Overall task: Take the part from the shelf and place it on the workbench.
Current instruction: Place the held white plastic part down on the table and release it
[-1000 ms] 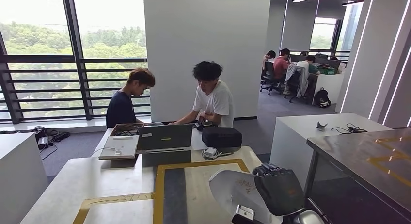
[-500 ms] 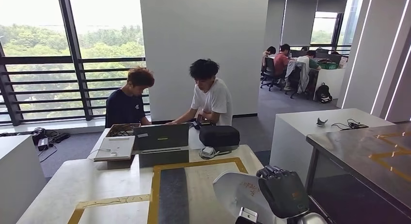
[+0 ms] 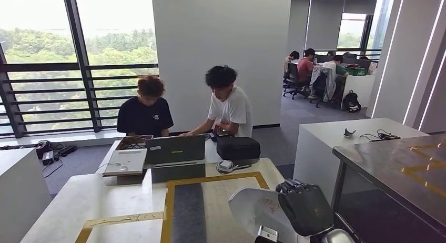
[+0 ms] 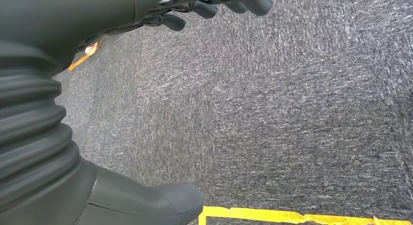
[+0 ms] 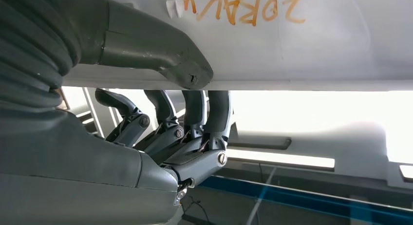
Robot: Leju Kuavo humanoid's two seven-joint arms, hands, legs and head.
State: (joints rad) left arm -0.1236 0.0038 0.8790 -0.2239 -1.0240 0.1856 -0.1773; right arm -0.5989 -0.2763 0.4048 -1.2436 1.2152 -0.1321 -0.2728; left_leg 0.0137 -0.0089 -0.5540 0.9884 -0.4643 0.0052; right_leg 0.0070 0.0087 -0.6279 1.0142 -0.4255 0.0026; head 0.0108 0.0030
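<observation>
**Part held in right hand above workbench**

The part (image 5: 302,35), a pale grey curved panel marked with orange lettering, is gripped by the right hand (image 5: 160,113): the thumb (image 5: 156,47) is pressed on one face and the fingers (image 5: 195,113) are curled against the other. In the head view the part (image 3: 257,209) is seen held low, over the near right corner of the workbench (image 3: 126,195), by the right hand (image 3: 305,209). Contact with the surface cannot be judged from this angle. The left hand (image 4: 122,10) hangs over grey carpet (image 4: 302,113) with yellow tape (image 4: 292,216); its fingers (image 4: 214,3) are apart and nothing is held. A laptop (image 3: 176,150) and black case (image 3: 238,148) stand at the far end, where two persons (image 3: 229,103) are occupied.
</observation>
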